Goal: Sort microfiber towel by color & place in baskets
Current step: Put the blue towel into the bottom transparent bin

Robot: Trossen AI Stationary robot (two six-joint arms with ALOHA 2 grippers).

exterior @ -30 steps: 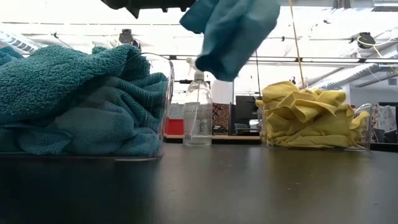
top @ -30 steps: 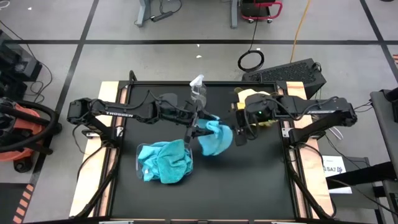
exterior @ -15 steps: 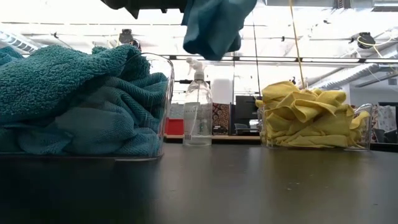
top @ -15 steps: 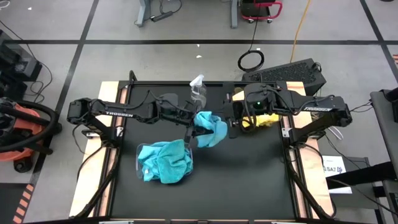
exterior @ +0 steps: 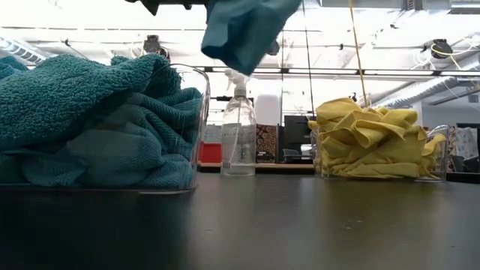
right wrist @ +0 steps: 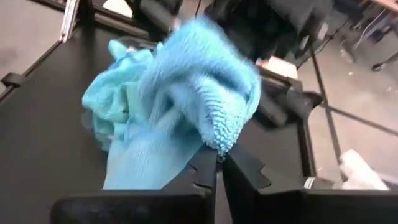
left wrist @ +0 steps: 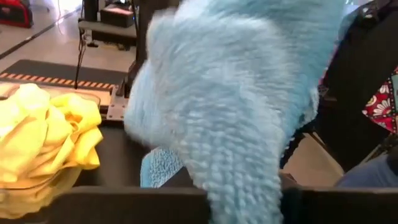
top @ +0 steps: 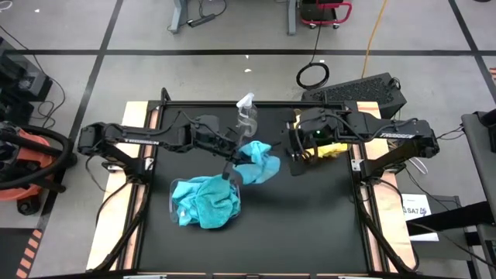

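left hand is clamped on a teal towel, holding it up off the table near the middle, just past the rim of the basket of teal cloths. in the low view the towel hangs from the top of frame, clear of the surface. in the left wrist view it fills most of the picture.

right hand sits beside the towel on the side of the yellow basket. its fingers are pressed together on the cloth's edge; i read it as still holding the towel, about to let go.

step in hand, as i judge it: carrying one teal cloth to the teal basket. next move calls for freeing the right hand, swinging the left hand over that basket, lowering, then letting go. the pile already mounds above the rim, so the cloth may slide off unless i drop it well inside.

materials: towels are soft looped microfiber, limp, crumpling into folds. both baskets are clear rigid plastic, rectangular. yellow cloths are heaped in theirs. a clear spray bottle stands at the far edge between the baskets. table is matte black.
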